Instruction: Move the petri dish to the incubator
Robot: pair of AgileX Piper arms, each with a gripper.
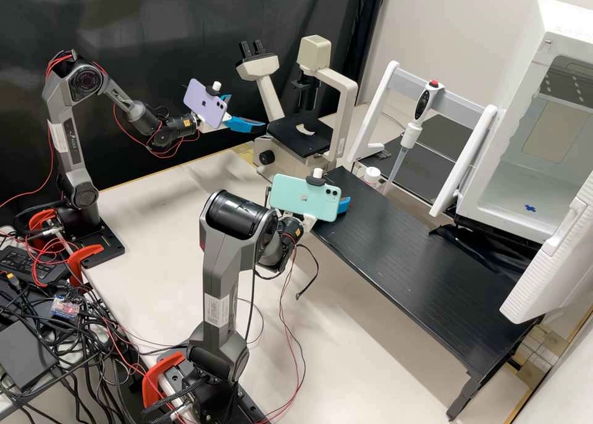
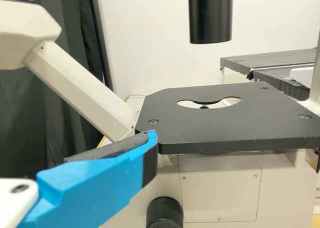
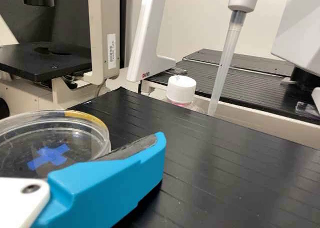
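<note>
Petri dish [image 3: 97, 130] sits on the black bench [image 1: 407, 251], near the end closest to the microscope [image 1: 346, 112], with a blue cross [image 3: 50, 157] showing through its clear base. The right hand [image 1: 344, 206] is over that same microscope end of the bench, spread wide, one blue finger [image 3: 112, 183] alongside the dish; whether it touches the rim I can't tell. The left hand [image 1: 248, 113] hangs just beside the microscope, near its stage [image 2: 225, 123], its fingers spread too. A white-capped bottle [image 1: 372, 176] stands near the microscope, just off the bench's edge, and the pipette [image 1: 409, 133] hangs upright on its white stand [image 1: 384, 99], a little farther from the microscope than the bottle. Farther still from the microscope comes the white incubator [image 1: 559, 25], door [image 1: 559, 257] swung open, another blue cross [image 1: 530, 208] on its floor
</note>
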